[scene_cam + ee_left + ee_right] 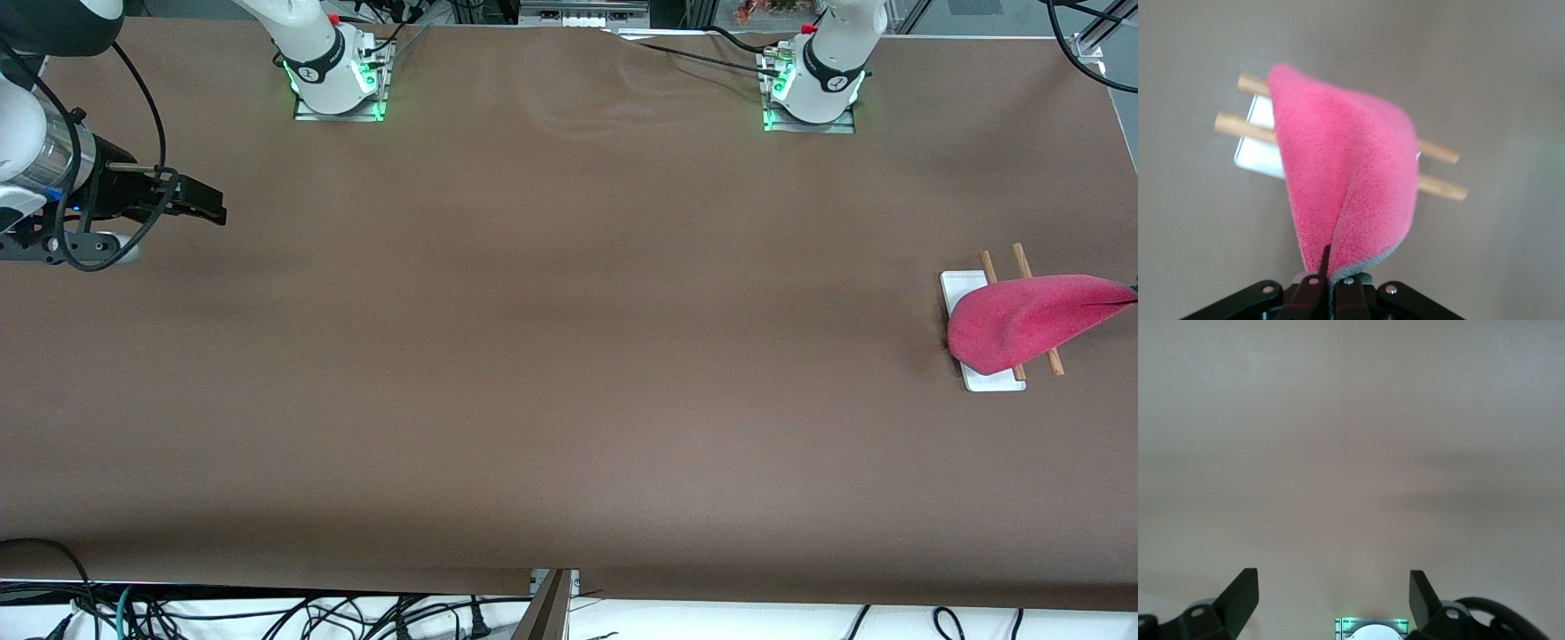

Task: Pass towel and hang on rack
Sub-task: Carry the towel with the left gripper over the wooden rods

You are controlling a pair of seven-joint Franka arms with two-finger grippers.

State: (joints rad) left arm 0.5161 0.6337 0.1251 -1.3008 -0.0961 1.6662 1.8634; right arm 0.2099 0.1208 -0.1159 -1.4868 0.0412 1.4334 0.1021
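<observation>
The left gripper [1331,283] is clamping a corner of the towel [1022,320] between its closed fingers [1313,287], holding it in the air over the rack [965,289] at the left arm's end of the table [551,356]. The towel is showing its pink face, folding along the pinched edge, with a thin strip of grey underside peeking out near the grip. It is draping across the two wooden rods [1438,170], and its lower part is covering most of the white base; whether the cloth is actually resting on the rods is hard to judge. In the front view the left gripper itself is cut off at the frame edge.

The right gripper [200,203] is waiting with its jaws spread wide and holding nothing, hanging over bare table at the right arm's end, well apart from the rack
</observation>
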